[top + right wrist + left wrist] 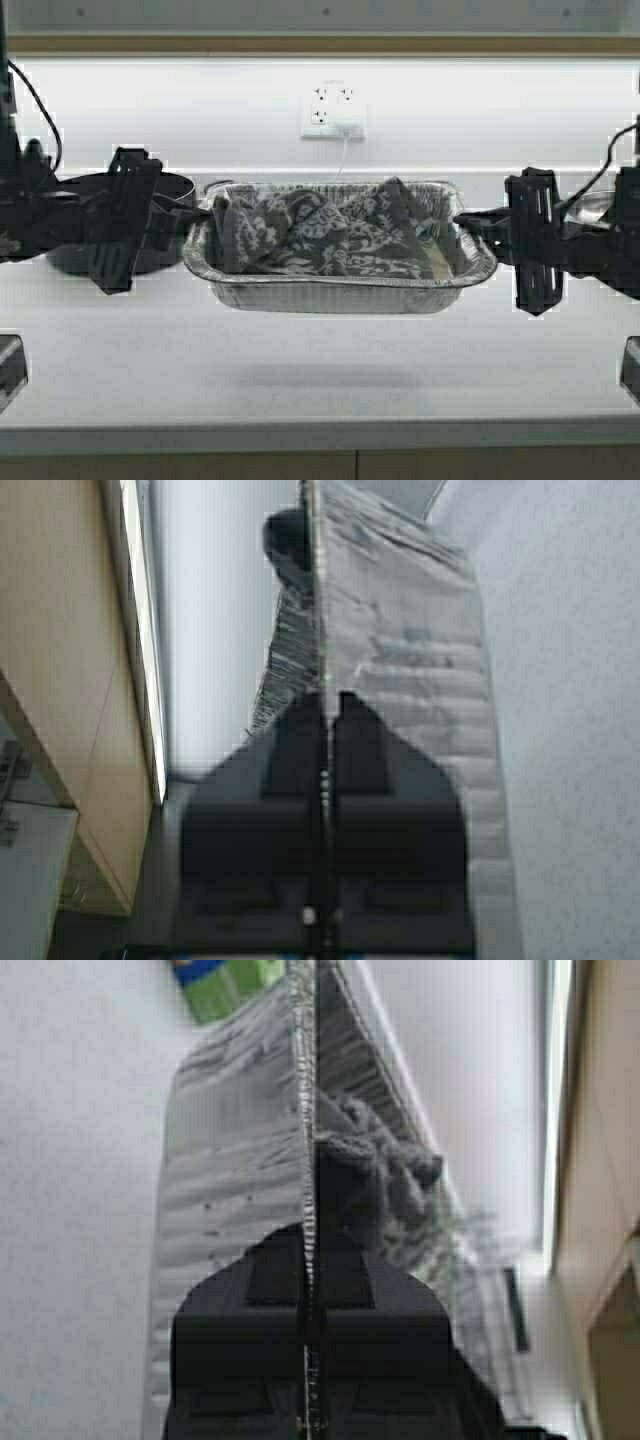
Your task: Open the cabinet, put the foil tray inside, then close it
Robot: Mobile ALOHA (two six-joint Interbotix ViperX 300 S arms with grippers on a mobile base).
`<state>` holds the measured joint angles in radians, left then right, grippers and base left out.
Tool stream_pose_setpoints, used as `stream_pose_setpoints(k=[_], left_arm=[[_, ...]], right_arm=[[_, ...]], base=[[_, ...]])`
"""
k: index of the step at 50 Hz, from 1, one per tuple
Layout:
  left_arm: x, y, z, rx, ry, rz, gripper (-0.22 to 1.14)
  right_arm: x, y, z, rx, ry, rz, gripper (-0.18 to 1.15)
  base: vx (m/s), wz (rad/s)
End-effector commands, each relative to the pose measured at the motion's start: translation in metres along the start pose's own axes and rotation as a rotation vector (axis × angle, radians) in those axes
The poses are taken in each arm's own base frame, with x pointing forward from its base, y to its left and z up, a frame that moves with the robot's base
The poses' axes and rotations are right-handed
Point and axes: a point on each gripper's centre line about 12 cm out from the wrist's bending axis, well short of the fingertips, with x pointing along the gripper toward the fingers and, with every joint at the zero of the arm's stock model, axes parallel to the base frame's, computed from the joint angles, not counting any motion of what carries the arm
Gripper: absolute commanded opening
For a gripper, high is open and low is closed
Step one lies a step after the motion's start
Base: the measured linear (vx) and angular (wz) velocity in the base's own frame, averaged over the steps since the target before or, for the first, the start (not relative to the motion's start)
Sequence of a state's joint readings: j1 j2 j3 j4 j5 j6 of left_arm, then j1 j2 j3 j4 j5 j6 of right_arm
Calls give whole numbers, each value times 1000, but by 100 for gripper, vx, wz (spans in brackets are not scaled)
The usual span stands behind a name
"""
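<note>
black pot (60,255) mostly behind left arm, steel bowl (600,205) half hidden — right arm

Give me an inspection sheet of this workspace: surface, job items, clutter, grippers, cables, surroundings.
Surface: pale countertop, tray's shadow on it.
Job's things: foil tray lifted off the counter, patterned cloth bunched inside; cabinet seen only at the edge of the views.
Clutter: black pot behind the left arm; steel bowl far right.
Grippers: left gripper shut on the tray's left rim; right gripper shut on its right rim.
Cables: white cord hanging from the wall outlet; black arm cables at both edges.
Surroundings: lit white backsplash.
</note>
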<state>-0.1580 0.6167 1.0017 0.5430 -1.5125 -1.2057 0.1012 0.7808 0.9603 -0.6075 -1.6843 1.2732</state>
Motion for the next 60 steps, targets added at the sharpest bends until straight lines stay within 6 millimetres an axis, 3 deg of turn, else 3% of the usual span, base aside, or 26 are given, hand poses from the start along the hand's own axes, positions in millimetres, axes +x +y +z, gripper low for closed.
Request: stream_pose_setpoints(k=[1, 8, 20, 28, 39, 60], left_arm=[[-14, -30, 4, 50, -22, -44, 2], [-32, -49, 0, 62, -26, -53, 2], [-57, -69, -7, 68, -28, -61, 3], [-68, -85, -7, 92, -41, -89, 3], [-69, -108, 3, 119, -59, -109, 3], [-64, -163, 22, 140, -71, -145, 3]], right_arm=[[-6, 30, -16, -12, 49, 41, 8], [-21, 51, -28, -35, 45, 43, 8], [-44, 93, -32, -90, 20, 89, 8], [-51, 109, -32, -106, 3, 123, 8], [-54, 122, -27, -87, -26, 158, 8], [-58, 168, -18, -80, -62, 275, 8]], base=[[-1, 0], [-1, 0], [-1, 0], [-2, 0], [-3, 0], [-2, 0]])
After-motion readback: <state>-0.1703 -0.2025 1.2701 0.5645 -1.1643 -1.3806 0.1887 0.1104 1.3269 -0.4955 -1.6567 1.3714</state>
